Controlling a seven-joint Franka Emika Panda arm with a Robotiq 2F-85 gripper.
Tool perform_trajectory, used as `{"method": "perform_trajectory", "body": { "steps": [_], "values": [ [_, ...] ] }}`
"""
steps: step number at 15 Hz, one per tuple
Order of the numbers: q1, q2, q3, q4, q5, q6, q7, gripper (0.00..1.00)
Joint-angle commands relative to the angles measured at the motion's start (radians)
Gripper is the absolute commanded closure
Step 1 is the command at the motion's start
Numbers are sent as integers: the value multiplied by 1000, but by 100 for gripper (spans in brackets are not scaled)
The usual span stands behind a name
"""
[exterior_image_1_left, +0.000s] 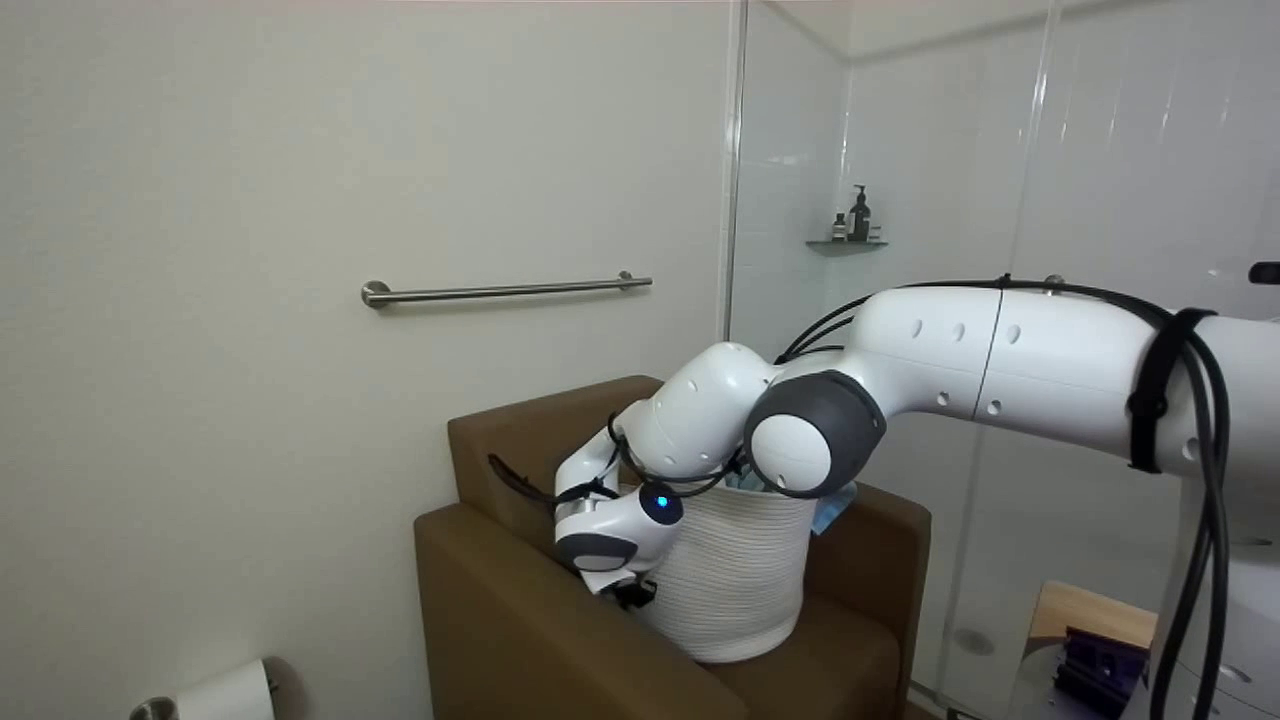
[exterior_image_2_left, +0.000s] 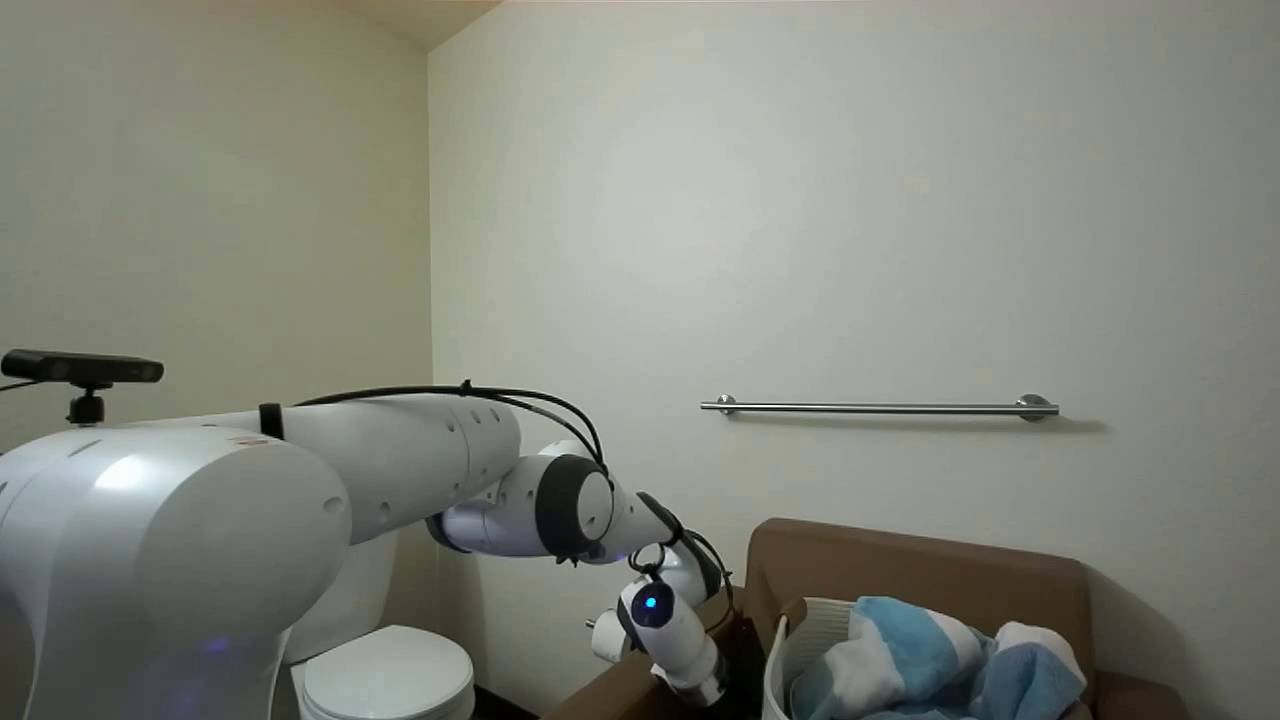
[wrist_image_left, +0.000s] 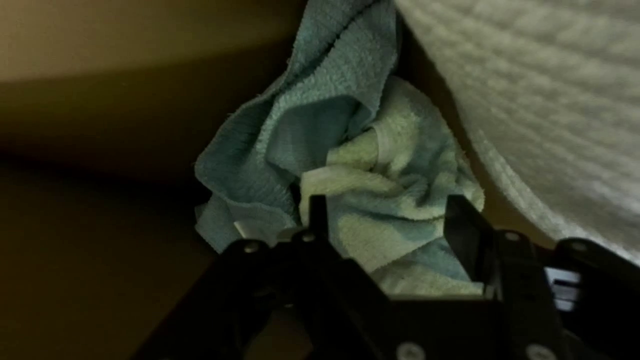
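cloth (wrist_image_left: 345, 160), blue and white, bunched, lying low on the brown armchair (exterior_image_1_left: 560, 625), in the gap beside the basket (exterior_image_1_left: 740, 570); one piece or two, i cannot tell. jaws, mine, spread, one tip to each side of the paler folds in the wrist view, pinching nothing that i can see; contact with the cloth, not certain. basket, white, ribbed, its wall near one jaw; towels (exterior_image_2_left: 915, 655), blue and white, heaped in its mouth. handling note: for a sound grip i judge it best to centre on the thick pale folds, go a little deeper before squeezing so several layers are caught, hold the nearer jaw off the basket wall, and lift slowly, as the loose blue end could trail or snag.
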Motion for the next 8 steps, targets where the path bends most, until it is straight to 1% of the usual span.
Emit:
{"method": "perform_trajectory", "body": {
  "steps": [1,3,4,5,6,7,8],
  "values": [
    [0,0,0,0,0,0,0,33],
    [2,0,0,0,0,0,0,20],
    [2,0,0,0,0,0,0,0],
    [-47,-33,73,-25,1,-10,-26,3],
    [-96,-59,141,-42,1,-68,-49,2],
    [-135,-48,196,-1,-10,-68,-64,0],
    [-158,-44,225,14,1,-82,-50,0]
  ]
}}
